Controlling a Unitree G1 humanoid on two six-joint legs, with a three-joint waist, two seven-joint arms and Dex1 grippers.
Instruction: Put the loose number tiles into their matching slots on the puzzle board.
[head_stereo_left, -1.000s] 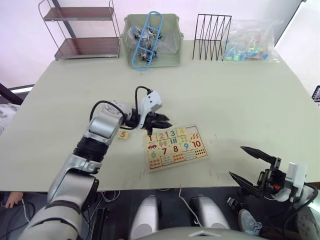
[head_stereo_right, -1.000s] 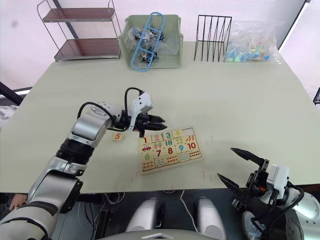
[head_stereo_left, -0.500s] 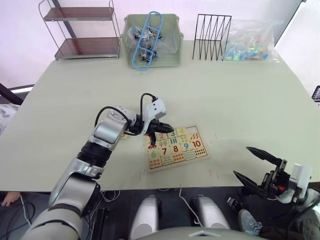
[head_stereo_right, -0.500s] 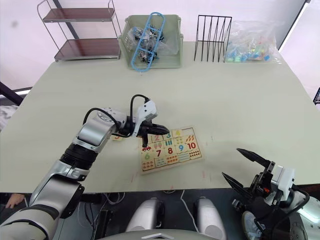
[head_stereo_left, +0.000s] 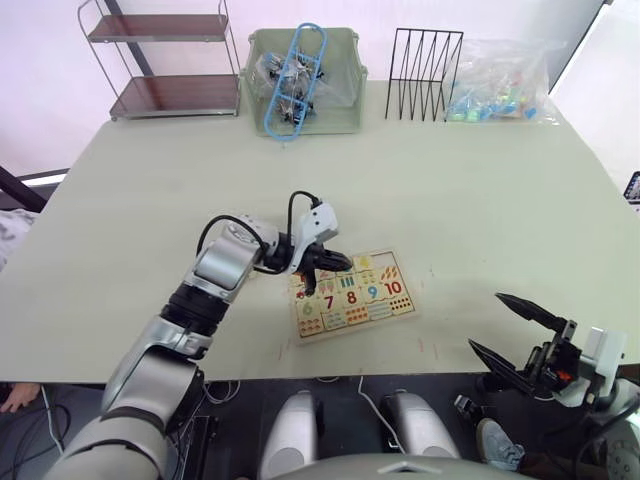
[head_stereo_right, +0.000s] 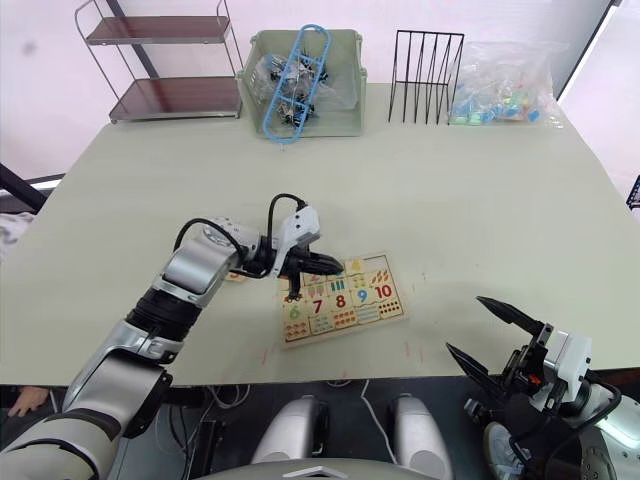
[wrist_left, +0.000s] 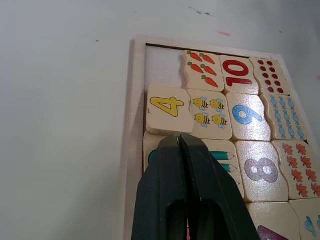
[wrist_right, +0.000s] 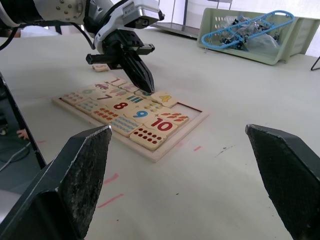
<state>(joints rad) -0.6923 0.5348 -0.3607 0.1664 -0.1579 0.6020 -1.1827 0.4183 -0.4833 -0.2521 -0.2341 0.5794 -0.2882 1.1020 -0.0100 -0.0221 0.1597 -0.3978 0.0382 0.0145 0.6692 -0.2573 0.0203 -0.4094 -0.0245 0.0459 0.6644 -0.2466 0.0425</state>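
The left gripper (wrist_left: 181, 137) is hovering right over the puzzle board (head_stereo_left: 352, 296), its two black fingers pressed together with nothing between them, tips sitting low over the top row near the green 3. Just beyond those tips the yellow 4 tile (wrist_left: 169, 108) is lying in the top row, but it is sitting crooked: its near edge is riding up onto the neighbouring tile, so it is not lying flush in its slot. Past the 4, further from the fingertips, one empty slot (wrist_left: 163, 66) is showing bare pale wood, right beside the carrots piece and the red 10.

Behind the gripper, on the wrist side and off the board, the orange 5 tile (wrist_right: 101, 67) is resting flat on the table (head_stereo_left: 480, 200), partly hidden by the arm, near the board's corner but apart from it.

The right gripper (head_stereo_right: 497, 337) is hanging off the near table edge, well apart from the board, its two fingers spread wide and holding nothing. From its wrist view the board is lying ahead between those spread fingers, with the left gripper's closed tips pointing down at the top row beside the tilted 4.
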